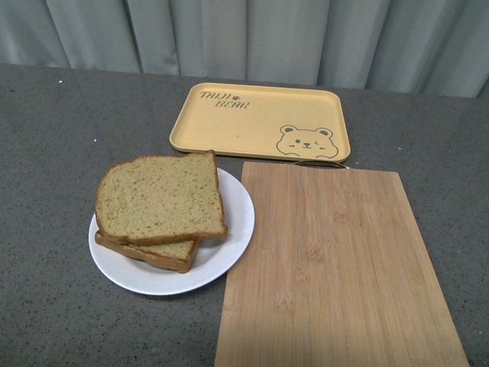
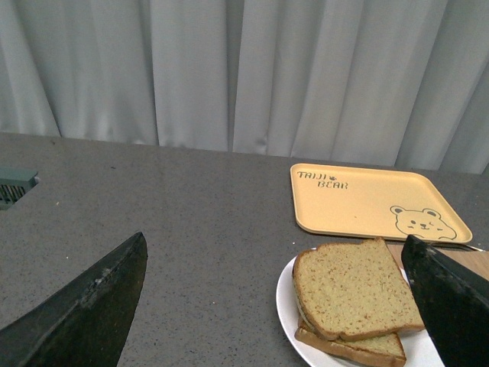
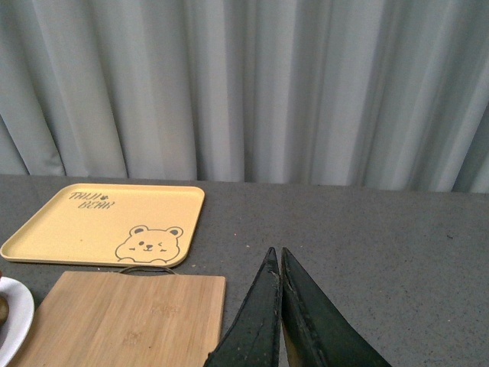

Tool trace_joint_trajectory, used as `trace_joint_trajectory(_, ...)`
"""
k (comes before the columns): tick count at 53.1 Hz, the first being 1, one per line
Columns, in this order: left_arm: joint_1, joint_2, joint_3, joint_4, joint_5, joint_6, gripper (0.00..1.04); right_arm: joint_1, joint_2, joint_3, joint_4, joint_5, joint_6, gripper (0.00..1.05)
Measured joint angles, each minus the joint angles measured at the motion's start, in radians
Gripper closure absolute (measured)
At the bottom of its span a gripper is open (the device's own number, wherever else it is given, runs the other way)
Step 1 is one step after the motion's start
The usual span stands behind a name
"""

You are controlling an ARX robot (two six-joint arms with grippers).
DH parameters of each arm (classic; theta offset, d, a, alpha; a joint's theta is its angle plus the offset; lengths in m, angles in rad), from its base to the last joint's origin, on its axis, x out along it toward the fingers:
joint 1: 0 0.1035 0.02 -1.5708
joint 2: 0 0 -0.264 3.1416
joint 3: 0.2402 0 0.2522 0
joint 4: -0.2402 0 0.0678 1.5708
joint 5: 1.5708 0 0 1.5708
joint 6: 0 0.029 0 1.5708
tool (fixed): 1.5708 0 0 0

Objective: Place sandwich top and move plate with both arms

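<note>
On the grey table (image 1: 46, 153), seen from the front, the top slice (image 1: 159, 197) of bread lies on a lower slice (image 1: 164, 254). Both sit on the white plate (image 1: 238, 218), just beside a wooden board (image 1: 336, 267), with a yellow tray (image 1: 252, 122) behind.

From the left wrist, the left gripper (image 2: 275, 241) has its fingers (image 2: 84, 313) spread wide and empty. The top slice (image 2: 351, 287) and plate (image 2: 286, 313) lie between them, close to one finger, and the tray (image 2: 367, 199) is beyond the tips.

From the right wrist, the right gripper (image 3: 277, 252) has its fingers (image 3: 306, 321) pressed together, holding nothing. The board (image 3: 130, 313) lies beside them, the tray (image 3: 99, 218) past it, and the plate's rim (image 3: 15, 317) farther off.
</note>
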Motion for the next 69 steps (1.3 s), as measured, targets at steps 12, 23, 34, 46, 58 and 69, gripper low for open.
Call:
trace_joint_trajectory(12, 0.0, 0.0, 0.0, 0.0, 0.0, 0.0, 0.07, 0.0, -0.122, 0.0, -0.117, -0.001, 0.0, 1.04)
trace_joint_trajectory(23, 0.0, 0.0, 0.0, 0.0, 0.0, 0.0, 0.07, 0.0, -0.198, 0.0, -0.192, -0.002, 0.0, 1.04)
trace_joint_trajectory(34, 0.0, 0.0, 0.0, 0.0, 0.0, 0.0, 0.07, 0.0, -0.257, 0.0, -0.251, -0.002, 0.0, 1.04)
trace_joint_trajectory(46, 0.0, 0.0, 0.0, 0.0, -0.001, 0.0, 0.07, 0.0, -0.431, 0.0, -0.451, -0.003, 0.0, 1.04)
trace_joint_trajectory(58, 0.0, 0.0, 0.0, 0.0, 0.0, 0.0, 0.07, 0.0, -0.457, 0.0, -0.457, -0.003, -0.002, 0.93)
trace_joint_trajectory(69, 0.0, 0.0, 0.0, 0.0, 0.0, 0.0, 0.07, 0.0, -0.457, 0.0, -0.458, -0.003, -0.002, 0.56)
